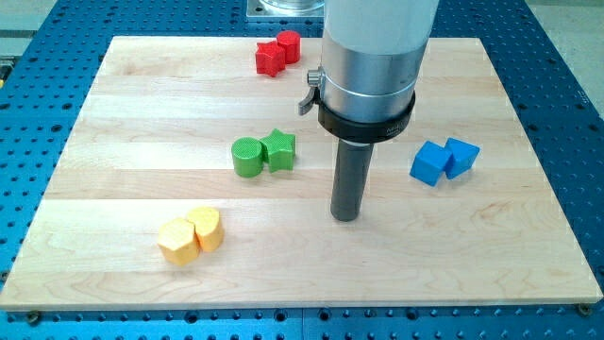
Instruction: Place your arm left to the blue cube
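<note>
A: Nearest us is the yellow pair, down at about seven o'clock on the wooden board point(113, 123). A yellow block point(177, 240) of unclear shape touches a second yellow block point(208, 228), rounded on one side.

B: And the rod?

A: My tip point(346, 217) sits on the wood just below the board's middle, apart from every block. There's no claw on it to open or close, only a straight dark rod under a thick silver collar.

B: Where's the blue cube?

A: Out at three o'clock from the tip and a little higher. The blue cube point(461, 156) touches another blue block point(431, 163), which lies on its right side, farther from the tip. A clear strip of wood lies between the tip and that pair.

B: The rest?

A: At ten o'clock from the tip, a green cylinder point(247, 157) touches a green star point(279, 149). At the board's twelve o'clock edge, a red star-like block point(269, 59) touches a red cylinder point(289, 44).
</note>
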